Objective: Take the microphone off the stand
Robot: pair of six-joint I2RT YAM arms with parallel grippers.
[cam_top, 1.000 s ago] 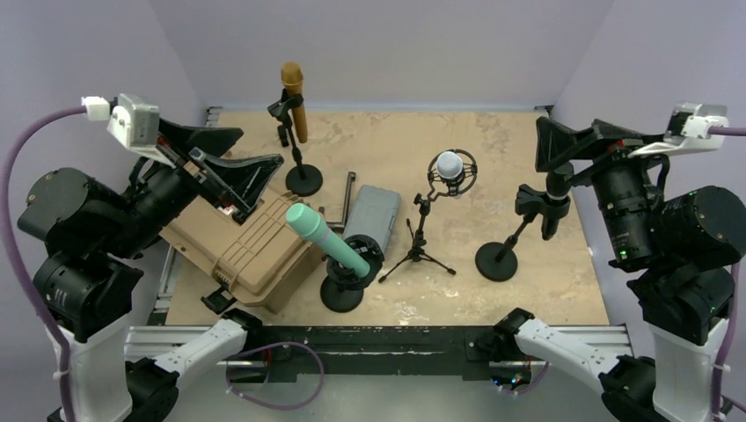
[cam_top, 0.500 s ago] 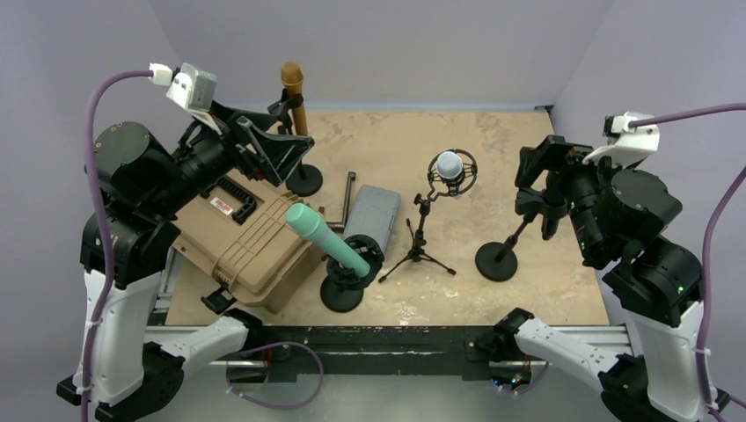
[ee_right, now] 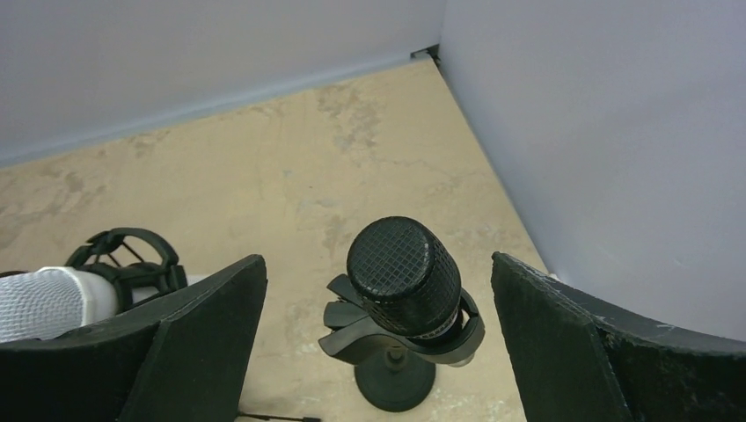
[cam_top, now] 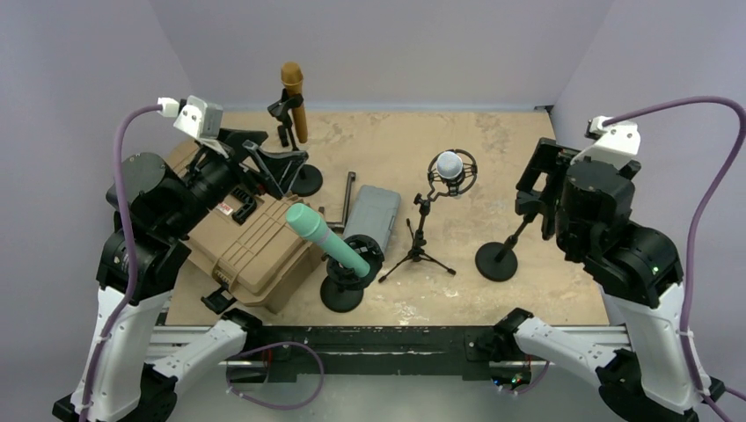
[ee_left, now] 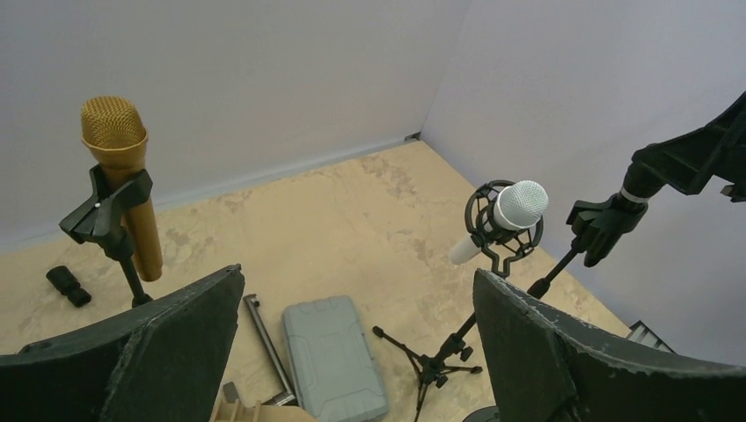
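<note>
- While your right gripper (ee_right: pixel 376 259) hangs open above it, the black microphone (ee_right: pixel 403 274) sits clipped in its stand (ee_right: pixel 394 387) near the right edge of the table (ee_right: pixel 290 167).
- Your left gripper (ee_left: pixel 358 271) stands open too, toward the far-left corner.

This is a robotics lab test cell. Plain lilac walls (cam_top: pixel 378 44) box in a mottled tan table (cam_top: pixel 493 149) on three sides. A cabled left arm (cam_top: pixel 145 207) and right arm (cam_top: pixel 616 246) stand at the table's near edge, along a black rail (cam_top: pixel 387 338).
</note>
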